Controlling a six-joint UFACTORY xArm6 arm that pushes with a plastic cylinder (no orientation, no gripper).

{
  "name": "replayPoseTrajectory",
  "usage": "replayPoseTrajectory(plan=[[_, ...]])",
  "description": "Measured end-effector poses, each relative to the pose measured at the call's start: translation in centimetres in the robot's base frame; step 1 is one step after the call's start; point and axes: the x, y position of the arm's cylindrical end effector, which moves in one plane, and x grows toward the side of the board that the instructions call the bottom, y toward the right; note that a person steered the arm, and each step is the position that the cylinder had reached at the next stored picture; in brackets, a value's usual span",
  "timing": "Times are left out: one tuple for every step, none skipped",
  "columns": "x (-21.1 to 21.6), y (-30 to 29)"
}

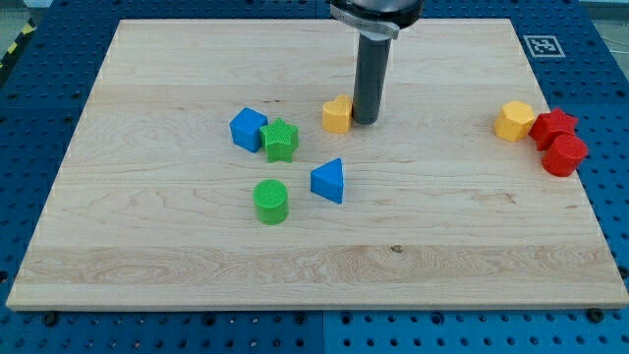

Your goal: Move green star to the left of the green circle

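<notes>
The green star [280,140] lies on the wooden board [147,226], left of centre, touching the blue cube [249,129] on its left. The green circle [270,202] stands below the star, a short gap apart. My tip [365,120] rests on the board up and to the right of the star, right beside the yellow heart-shaped block [337,115], on its right side. The tip is apart from both green blocks.
A blue triangle [329,181] lies right of the green circle. At the view's right edge of the board sit a yellow hexagon [514,120], a red star [554,126] and a red cylinder [564,155].
</notes>
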Motion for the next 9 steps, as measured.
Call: replayPoseTrajectory(plan=[[-0.1, 0.0], [1.8, 0.0], [5.7, 0.0], [7.0, -0.4], [5.4, -0.5], [2.0, -0.5], [-0.2, -0.5], [-1.1, -0.5], [-1.1, -0.5]])
